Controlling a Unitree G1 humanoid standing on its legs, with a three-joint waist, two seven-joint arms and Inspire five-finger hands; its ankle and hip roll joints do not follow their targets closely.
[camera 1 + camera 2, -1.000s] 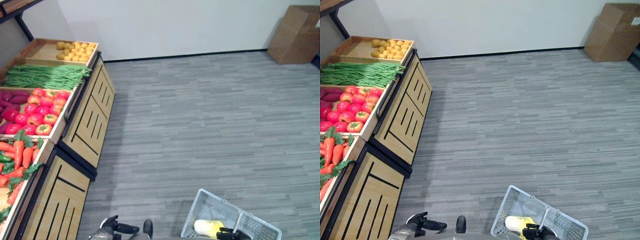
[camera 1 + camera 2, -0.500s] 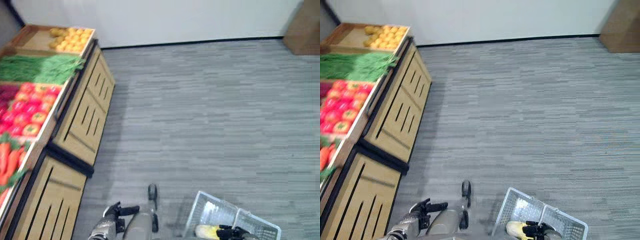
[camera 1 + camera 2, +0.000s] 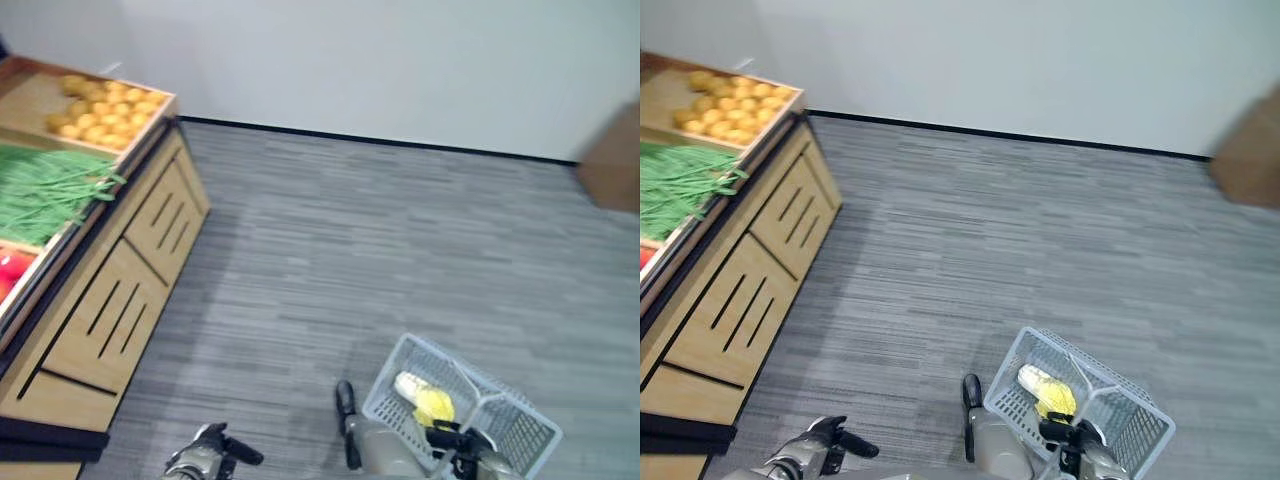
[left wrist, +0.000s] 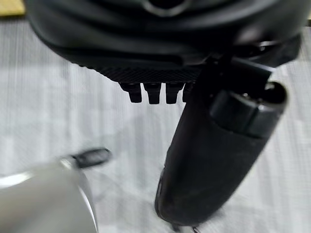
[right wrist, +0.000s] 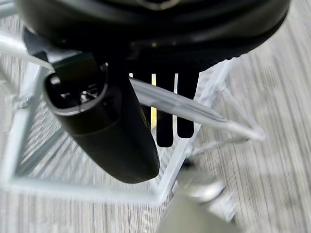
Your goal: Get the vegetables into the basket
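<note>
From the head's left eye, a light grey plastic basket (image 3: 505, 425) hangs low over the grey plank floor (image 3: 400, 260), with a pale yellow-green leafy vegetable, likely a cabbage (image 3: 422, 396), lying inside it near the end farthest from the robot. The right hand (image 3: 452, 440) sits at the basket's handle (image 3: 462, 388), dark fingers wrapped about the bar. The left hand (image 3: 210, 452) shows at the lower edge, apart from the basket and holding nothing, its thumb sticking out to the side. Along the left side stands a wooden produce stand (image 3: 110, 290) with slatted fronts; a crate of small yellow-orange fruit (image 3: 100, 105) is at its far end, a heap of green beans (image 3: 50, 190) comes next, and a sliver of red produce (image 3: 12, 272) shows at the edge. A brown cardboard box (image 3: 612, 165) sits against the white wall (image 3: 400, 60) on the right. The right eye gives the same scene, with the vegetable toward the basket's left end. In the left wrist view the left hand's fingers (image 4: 153, 92) show as short curled tips above the thick thumb (image 4: 218, 150), with nothing between them and the floor beyond. In the right wrist view the right hand's fingers (image 5: 165, 111) hook over the light grey handle bar (image 5: 180, 104), the thumb (image 5: 104, 126) beside them, a strip of yellow visible between the fingers, and the basket's plastic mesh below.
</note>
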